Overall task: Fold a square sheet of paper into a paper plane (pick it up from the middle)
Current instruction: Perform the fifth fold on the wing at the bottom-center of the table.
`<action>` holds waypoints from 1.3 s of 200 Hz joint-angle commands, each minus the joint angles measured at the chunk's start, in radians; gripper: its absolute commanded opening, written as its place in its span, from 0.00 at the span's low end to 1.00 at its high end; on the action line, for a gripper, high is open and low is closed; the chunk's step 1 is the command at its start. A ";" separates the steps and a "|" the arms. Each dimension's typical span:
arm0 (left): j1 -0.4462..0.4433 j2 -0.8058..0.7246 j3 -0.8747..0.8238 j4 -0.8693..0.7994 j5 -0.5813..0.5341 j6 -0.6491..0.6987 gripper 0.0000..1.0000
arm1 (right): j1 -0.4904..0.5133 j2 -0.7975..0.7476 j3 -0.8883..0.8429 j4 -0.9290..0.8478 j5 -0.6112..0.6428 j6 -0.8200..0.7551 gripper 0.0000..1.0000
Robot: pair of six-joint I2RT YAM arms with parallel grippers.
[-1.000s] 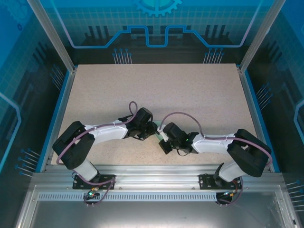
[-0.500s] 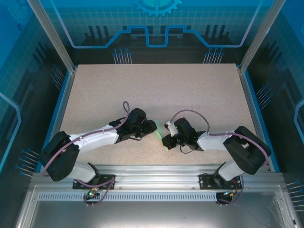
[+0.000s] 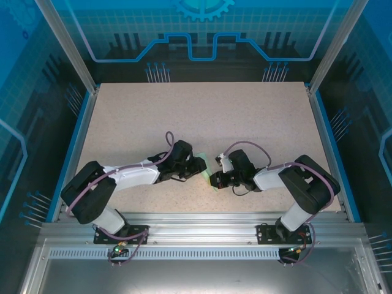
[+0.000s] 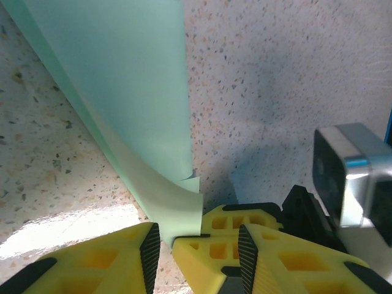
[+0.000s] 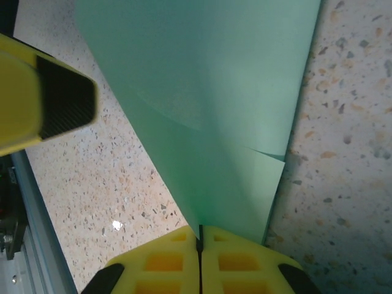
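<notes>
Thin matte mint-green paper (image 5: 208,92), plain, with one layer folded over along a straight crease, sits between the two grippers near the front middle of the speckled beige tabletop (image 4: 275,92). Right gripper (image 5: 199,242): yellow pocketed plastic fingers pressed together, pinching the paper's corner. Left gripper (image 4: 197,245): yellow fingers with black pads (image 4: 150,245) partway apart, the paper's curled edge lying beyond their tips; it isn't gripping.

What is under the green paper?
The speckled table lies under the green paper. The right pincer pinches its near end. Whatever the paper covers cannot be seen.
</notes>
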 commanded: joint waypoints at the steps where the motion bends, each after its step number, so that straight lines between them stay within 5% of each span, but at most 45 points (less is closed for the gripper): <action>1: 0.006 0.040 0.032 0.058 0.059 0.029 0.42 | -0.023 0.029 -0.016 0.028 -0.032 0.030 0.06; 118: 0.008 0.132 0.080 0.088 0.062 0.009 0.37 | -0.032 -0.027 0.003 -0.051 -0.043 0.009 0.12; 204: 0.017 0.166 0.096 0.082 0.056 0.029 0.36 | -0.033 -0.132 0.015 -0.189 0.010 -0.019 0.27; 260: 0.017 0.180 0.105 0.070 0.061 0.035 0.36 | -0.041 -0.135 0.022 -0.222 0.011 -0.022 0.14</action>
